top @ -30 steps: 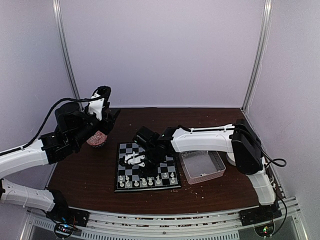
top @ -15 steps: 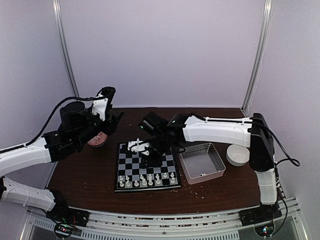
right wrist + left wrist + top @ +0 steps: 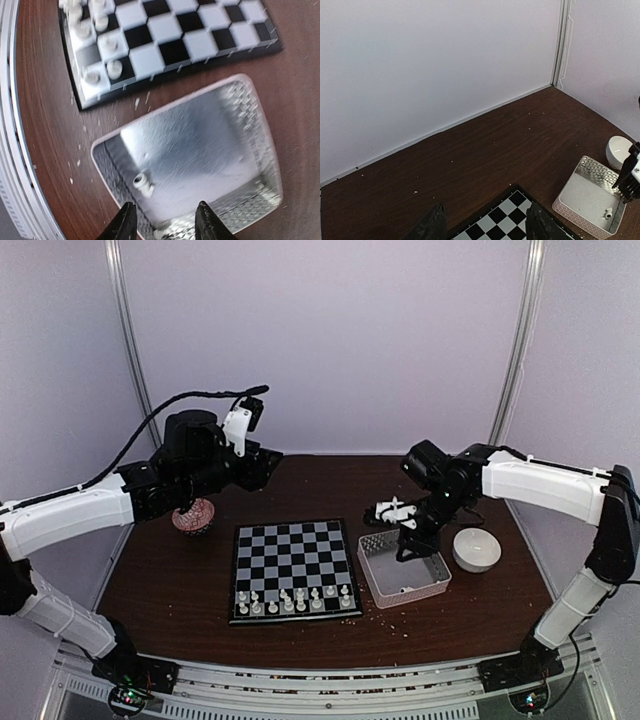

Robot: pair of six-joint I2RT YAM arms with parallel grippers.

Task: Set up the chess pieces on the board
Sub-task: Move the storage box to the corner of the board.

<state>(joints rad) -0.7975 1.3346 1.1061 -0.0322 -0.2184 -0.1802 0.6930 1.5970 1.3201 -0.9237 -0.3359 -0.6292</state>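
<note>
– Above the tray, what's the right gripper doing?
– Hovering, fingers spread, holding nothing. One lone piece lies inside the tray.
– And the board?
– Just left of the tray, with chess pieces along its near rows. The left gripper, farther left, hangs raised, fingers parted.

Right gripper is hovering above the tray, fingers spread, gripping nothing. One chess piece is lying inside the tray, in the corner nearest the left fingertip. The board is sitting just beside the tray, not touching it. More chess pieces are standing at the board's left end. Pale crumbs are lying between tray and board.
</note>
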